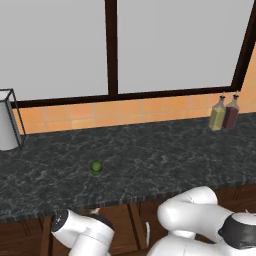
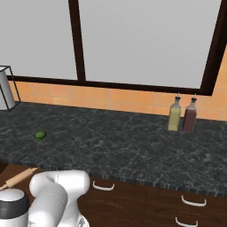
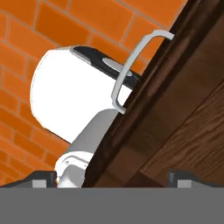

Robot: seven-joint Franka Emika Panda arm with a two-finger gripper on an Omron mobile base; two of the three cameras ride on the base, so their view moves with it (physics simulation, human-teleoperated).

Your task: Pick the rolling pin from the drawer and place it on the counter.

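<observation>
Rolling pin [image 2: 18, 178]: seen in right base view at 8 o'clock, below the bench [image 2: 133, 146] front edge, light-tan, tilted, partly hidden behind the white arm; whether it lies in the drawer cannot be told. Lime [image 1: 96, 167] sits alone on the bench, at 7 o'clock of centre in left base view. Two bottles [image 1: 224, 113] stand close together at the back wall, 2 o'clock. Wire-framed grey container [image 1: 8, 120] at 9 o'clock; contents not visible. Hand view: fingers [image 3: 43, 179] stand wide apart, empty, facing a dark wood cabinet front with a pale handle [image 3: 133, 65].
</observation>
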